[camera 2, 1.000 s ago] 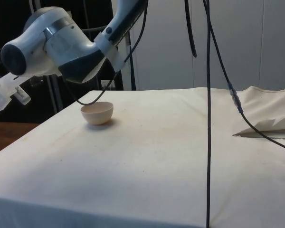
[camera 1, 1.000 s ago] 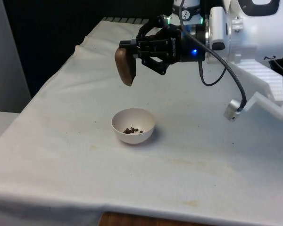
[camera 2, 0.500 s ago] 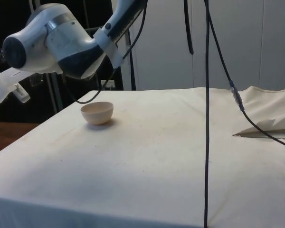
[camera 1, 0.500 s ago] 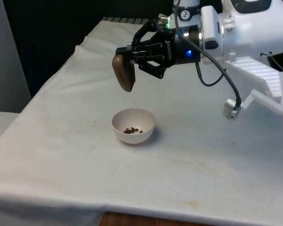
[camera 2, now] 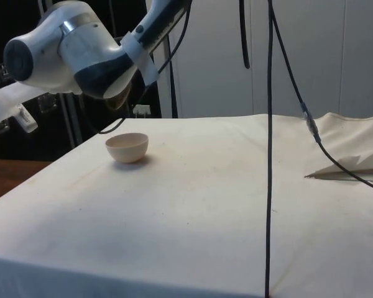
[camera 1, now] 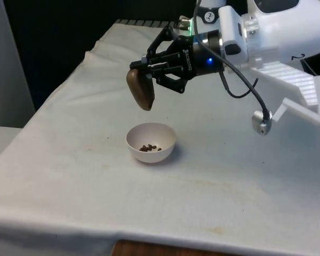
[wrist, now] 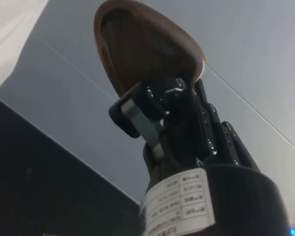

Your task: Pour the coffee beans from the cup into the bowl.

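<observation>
Cup (camera 1: 141, 89) brown, wood-like, smooth (grain faint); bowl (camera 1: 151, 143) matt white; cloth (camera 1: 229, 186) stained, creased.

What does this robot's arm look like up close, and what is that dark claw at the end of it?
The arm is glossy white with rounded, bulging joints and dark bands between segments. A black cable loops beneath it. The claw is the end effector: black, built of angular linkage bars ending in two fingers, with a white printed label on its round body.
</observation>
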Tool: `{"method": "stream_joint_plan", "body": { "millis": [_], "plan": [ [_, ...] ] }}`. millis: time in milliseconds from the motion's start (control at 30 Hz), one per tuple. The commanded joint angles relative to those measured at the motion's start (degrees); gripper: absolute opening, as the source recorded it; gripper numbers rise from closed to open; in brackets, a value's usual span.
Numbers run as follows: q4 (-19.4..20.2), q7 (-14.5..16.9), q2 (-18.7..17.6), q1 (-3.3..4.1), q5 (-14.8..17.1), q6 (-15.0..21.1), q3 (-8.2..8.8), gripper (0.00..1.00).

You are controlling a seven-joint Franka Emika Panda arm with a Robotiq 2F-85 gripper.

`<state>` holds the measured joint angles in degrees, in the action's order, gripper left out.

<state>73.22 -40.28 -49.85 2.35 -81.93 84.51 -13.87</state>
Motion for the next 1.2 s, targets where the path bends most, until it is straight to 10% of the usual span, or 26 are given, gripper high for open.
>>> {"method": "stream_joint_plan", "body": {
  "millis": [0,1167],
  "plan": [
    [0.00,-0.23,0.06,-0.06,0.40,0.06,0.00,0.00],
    [6.42,-9.45,5.27,-2.06,11.34,6.25,-0.40,0.00]
  ]
}}
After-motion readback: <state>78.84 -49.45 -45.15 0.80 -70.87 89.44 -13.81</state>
